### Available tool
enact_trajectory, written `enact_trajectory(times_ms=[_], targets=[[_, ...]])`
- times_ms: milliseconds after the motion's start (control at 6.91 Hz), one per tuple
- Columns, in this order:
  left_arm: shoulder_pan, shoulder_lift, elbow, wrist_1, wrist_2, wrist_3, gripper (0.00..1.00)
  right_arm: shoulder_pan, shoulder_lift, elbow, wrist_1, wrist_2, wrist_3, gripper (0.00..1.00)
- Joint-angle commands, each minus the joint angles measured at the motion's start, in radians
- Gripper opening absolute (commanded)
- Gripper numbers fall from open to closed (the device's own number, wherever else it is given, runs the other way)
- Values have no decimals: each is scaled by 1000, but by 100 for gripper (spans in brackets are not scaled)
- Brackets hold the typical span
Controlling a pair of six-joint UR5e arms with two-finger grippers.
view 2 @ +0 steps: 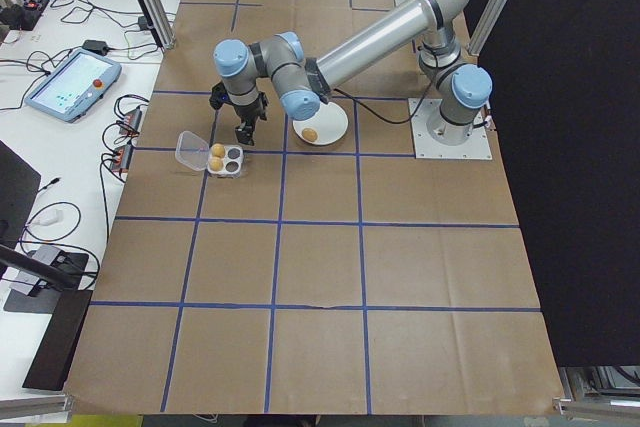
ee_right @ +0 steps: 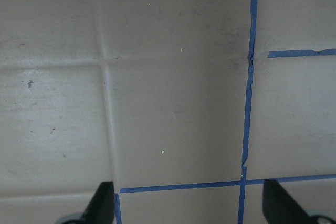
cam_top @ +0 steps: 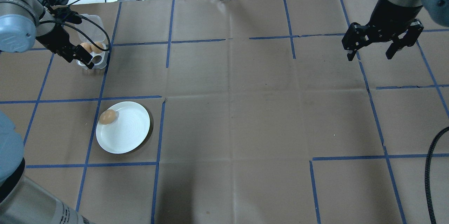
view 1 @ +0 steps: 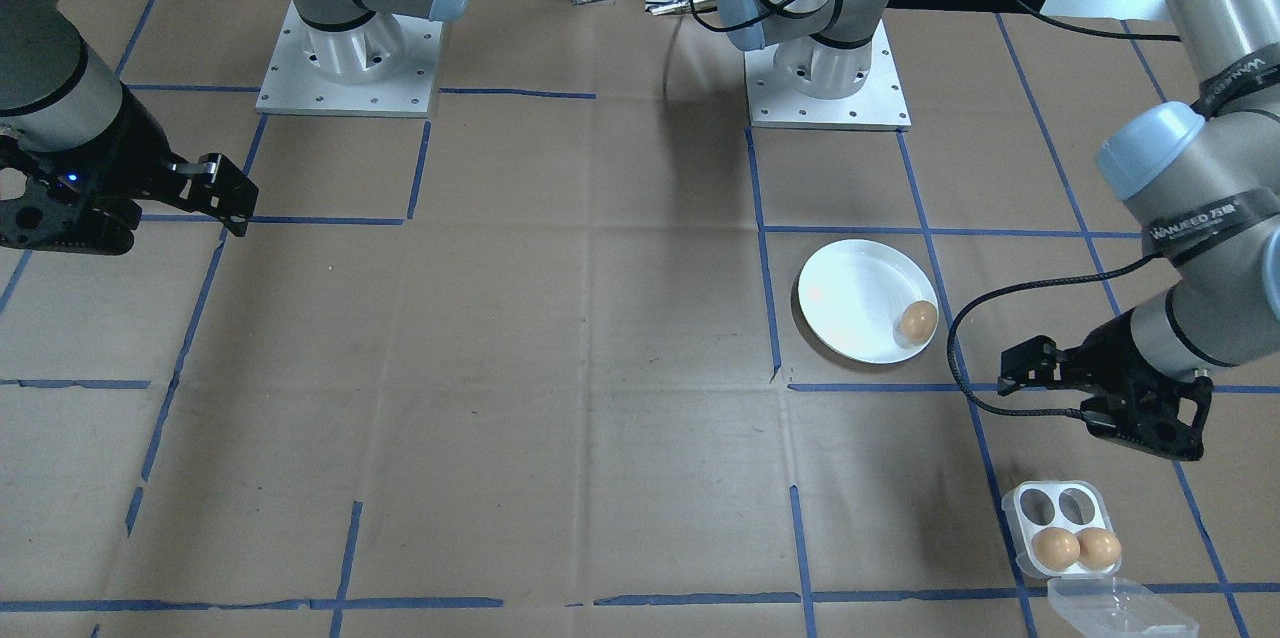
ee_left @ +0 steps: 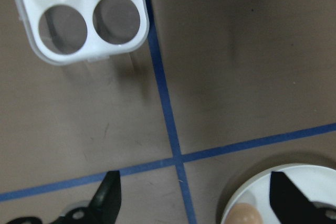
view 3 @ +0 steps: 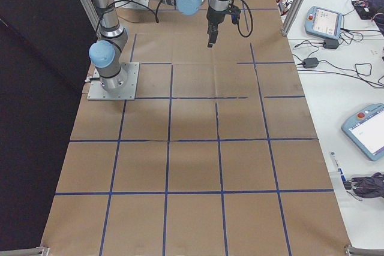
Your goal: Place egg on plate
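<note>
Plate (cam_top: 129,132) sits nearest the robot on its left side of the table, one brown egg (cam_top: 107,117) already on it, resting against the rim on the far-left edge. Beyond the plate, further from the robot, left pincer (cam_top: 82,56) hangs spread and empty; the wrist view shows both fingertips (ee_left: 108,195) wide apart with nothing between. Just past it is the white four-hole egg tray (cam_top: 99,60), lid open, near two holes empty, far two each holding an egg (cam_top: 97,47).

Key relation: from the left pincer the tray eggs lie just ahead, on the far side, and the plate lies behind it toward the robot. Pincer is between the two, short of the near edge of the tray. The eggs look to stand on end in their holes, though tilt is hard to tell.

Right pincer (cam_top: 372,52) is well apart at the far right, spread, empty, over bare brown paper. Left arm is clearly the nearer one for any further egg; likely a short reach forward, then back to the plate.
</note>
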Motion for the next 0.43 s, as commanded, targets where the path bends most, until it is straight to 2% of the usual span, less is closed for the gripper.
enact_trajectory(times_ms=[0, 145, 289], targets=[[20, -99, 83, 84, 22, 335, 100, 0, 0, 0, 0, 0, 0, 100], [22, -104, 99, 105, 60, 376, 100, 0, 0, 0, 0, 0, 0, 100], [24, -114, 105, 124, 62, 457, 100, 0, 0, 0, 0, 0, 0, 100]])
